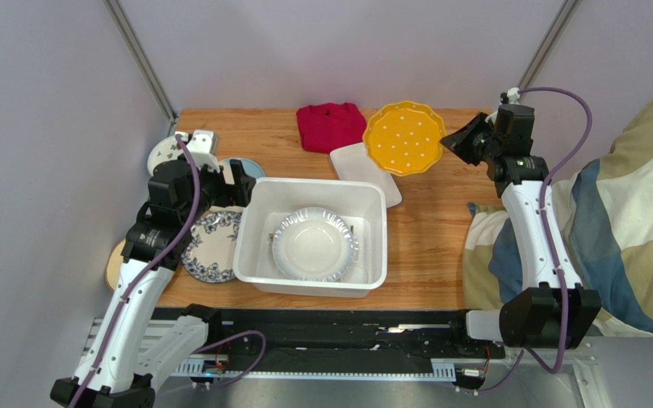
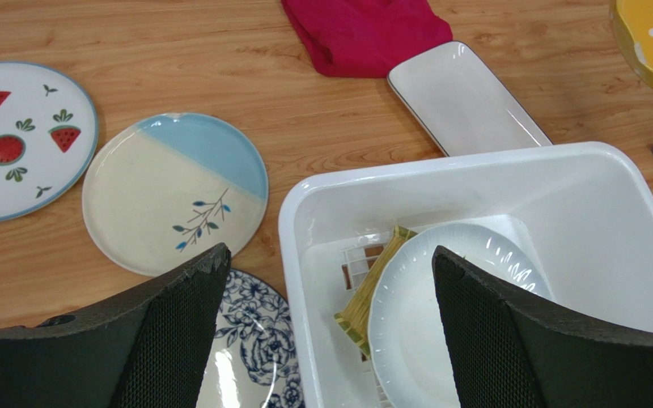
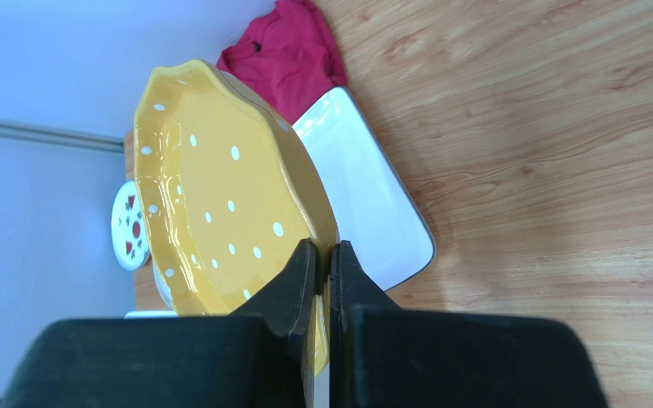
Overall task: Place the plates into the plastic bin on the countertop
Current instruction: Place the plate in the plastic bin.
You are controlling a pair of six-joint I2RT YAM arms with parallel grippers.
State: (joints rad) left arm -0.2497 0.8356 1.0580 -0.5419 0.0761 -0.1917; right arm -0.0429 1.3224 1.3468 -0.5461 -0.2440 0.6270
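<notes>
The white plastic bin (image 1: 247, 246) stands on the countertop (image 1: 428, 229) and holds a white round plate (image 1: 315, 245) over a greenish woven-look plate (image 2: 371, 297). My right gripper (image 1: 458, 143) is shut on the right rim of the yellow scalloped plate (image 1: 404, 138), which is tilted up over the white rectangular plate (image 1: 355, 161); its grip shows in the right wrist view (image 3: 323, 255). My left gripper (image 2: 330, 252) is open and empty above the bin's left rim (image 2: 292, 221). The blue floral plate (image 1: 211, 245), cream-and-blue plate (image 2: 177, 191) and watermelon-print plate (image 2: 15, 140) lie left of the bin.
A folded red cloth (image 1: 330, 125) lies at the back, touching the rectangular plate. A tan dish (image 1: 114, 263) pokes out at the left table edge under my left arm. A patterned blanket (image 1: 619, 221) lies beyond the right edge. Grey walls close the back and left.
</notes>
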